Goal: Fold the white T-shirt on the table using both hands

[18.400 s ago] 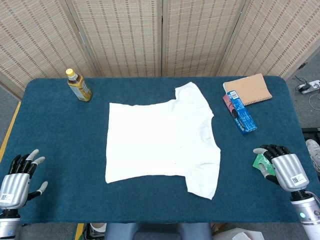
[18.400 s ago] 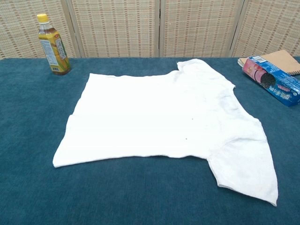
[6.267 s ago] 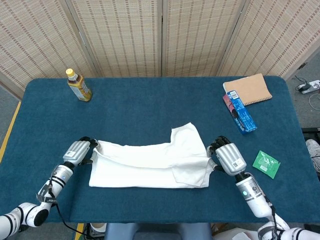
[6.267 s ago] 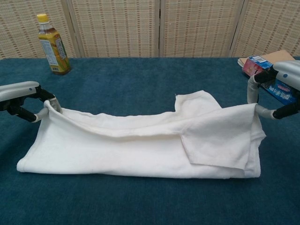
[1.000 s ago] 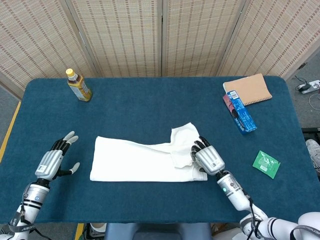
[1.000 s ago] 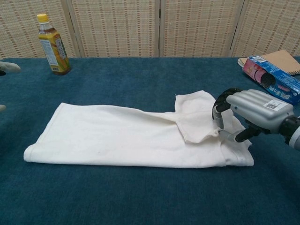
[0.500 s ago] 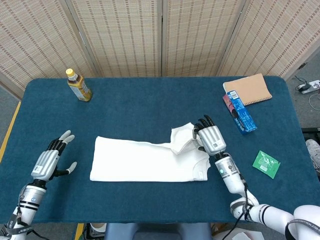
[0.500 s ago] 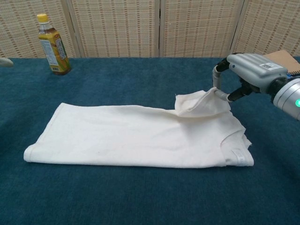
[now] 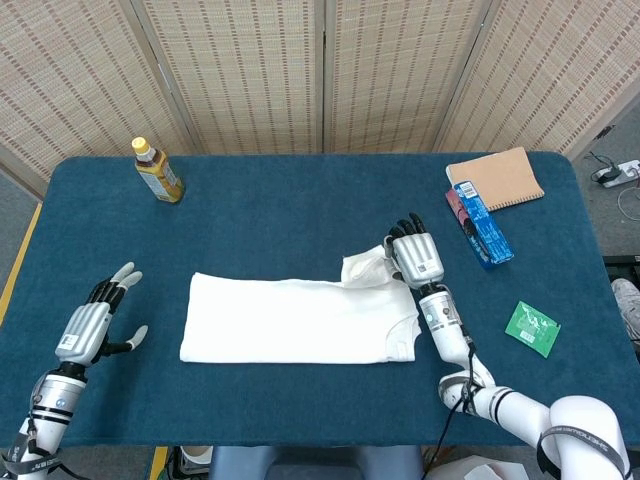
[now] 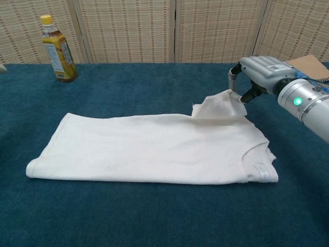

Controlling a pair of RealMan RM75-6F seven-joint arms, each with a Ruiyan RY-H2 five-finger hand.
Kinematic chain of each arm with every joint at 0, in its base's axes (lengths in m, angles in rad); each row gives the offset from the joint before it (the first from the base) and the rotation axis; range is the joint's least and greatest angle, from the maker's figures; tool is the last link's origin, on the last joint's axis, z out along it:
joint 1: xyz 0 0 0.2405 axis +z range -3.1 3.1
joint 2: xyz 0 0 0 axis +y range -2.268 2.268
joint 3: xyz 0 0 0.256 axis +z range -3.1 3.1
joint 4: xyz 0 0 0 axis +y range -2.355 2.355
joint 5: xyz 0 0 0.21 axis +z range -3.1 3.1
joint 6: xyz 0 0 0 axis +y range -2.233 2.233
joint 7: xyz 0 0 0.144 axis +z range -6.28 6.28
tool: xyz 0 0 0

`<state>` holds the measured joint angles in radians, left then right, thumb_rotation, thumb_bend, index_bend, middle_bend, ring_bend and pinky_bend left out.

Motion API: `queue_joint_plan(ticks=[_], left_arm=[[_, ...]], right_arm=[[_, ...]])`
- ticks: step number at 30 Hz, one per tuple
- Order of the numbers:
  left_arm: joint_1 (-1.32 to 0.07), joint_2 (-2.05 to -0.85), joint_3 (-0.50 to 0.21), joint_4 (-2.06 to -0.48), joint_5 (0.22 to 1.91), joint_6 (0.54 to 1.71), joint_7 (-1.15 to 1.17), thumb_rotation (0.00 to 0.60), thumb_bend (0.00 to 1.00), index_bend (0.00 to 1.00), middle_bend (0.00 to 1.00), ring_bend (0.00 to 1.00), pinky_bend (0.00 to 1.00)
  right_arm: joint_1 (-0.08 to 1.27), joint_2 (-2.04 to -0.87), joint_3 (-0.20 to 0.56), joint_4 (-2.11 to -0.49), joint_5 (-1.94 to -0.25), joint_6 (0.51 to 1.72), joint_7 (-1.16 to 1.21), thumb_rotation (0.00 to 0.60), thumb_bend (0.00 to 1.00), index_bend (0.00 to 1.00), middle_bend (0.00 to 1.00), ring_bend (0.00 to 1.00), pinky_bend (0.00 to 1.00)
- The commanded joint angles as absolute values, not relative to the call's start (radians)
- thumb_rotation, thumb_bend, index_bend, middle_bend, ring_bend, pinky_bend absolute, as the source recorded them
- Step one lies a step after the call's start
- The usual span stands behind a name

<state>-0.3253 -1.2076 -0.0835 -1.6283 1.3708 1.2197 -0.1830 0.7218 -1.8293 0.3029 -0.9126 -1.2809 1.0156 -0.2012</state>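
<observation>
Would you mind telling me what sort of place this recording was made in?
Probably an indoor robot test area, not a home: a blue cloth-covered table backed by woven folding screens, with a power strip on the grey floor.

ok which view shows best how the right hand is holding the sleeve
The chest view: from the side, the right hand shows pinching the sleeve and lifting it off the T-shirt. The head view looks down on the back of the hand, hiding the pinch; only the sleeve beside it shows.
</observation>
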Motion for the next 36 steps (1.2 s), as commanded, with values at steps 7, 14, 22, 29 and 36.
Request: queue_joint_plan(ticks=[7, 14, 22, 29, 36], left_arm=[[-0.322, -1.204, -0.085, -1.628, 1.372, 1.221, -0.188, 0.6, 0.35, 0.04, 0.0, 0.0, 0.01], [-0.321, -1.203, -0.085, -1.628, 1.372, 1.22, -0.188, 0.6, 0.35, 0.04, 0.0, 0.0, 0.01], [-0.323, -1.199, -0.09, -1.628, 1.373, 1.217, -0.188, 0.6, 0.35, 0.05, 0.0, 0.0, 0.01], [-0.328, -1.177, -0.092, -1.619, 1.389, 1.22, -0.179, 0.6, 0.35, 0.1, 0.0, 0.0, 0.01], [-0.366, -1.148, -0.061, -1.549, 1.483, 1.179, -0.187, 0.6, 0.35, 0.17, 0.0, 0.0, 0.01]], right_arm=[[0.795, -1.898, 0.353, -0.78, -1.208, 0.948, -0.195, 0.6, 0.45, 0.66, 0.37, 0.19, 0.08], [0.808, -1.894, 0.358, -0.785, -1.18, 0.927, -0.212, 0.6, 0.25, 0.21, 0.23, 0.17, 0.08], [0.785, -1.816, 0.351, -0.909, -1.191, 0.977, -0.222, 0.6, 0.12, 0.04, 0.17, 0.12, 0.08], [0.723, -1.673, 0.322, -1.122, -1.267, 1.084, -0.187, 0.6, 0.14, 0.1, 0.19, 0.12, 0.08], [0.629, -1.486, 0.269, -1.387, -1.332, 1.175, -0.197, 0.6, 0.18, 0.21, 0.23, 0.12, 0.08]])
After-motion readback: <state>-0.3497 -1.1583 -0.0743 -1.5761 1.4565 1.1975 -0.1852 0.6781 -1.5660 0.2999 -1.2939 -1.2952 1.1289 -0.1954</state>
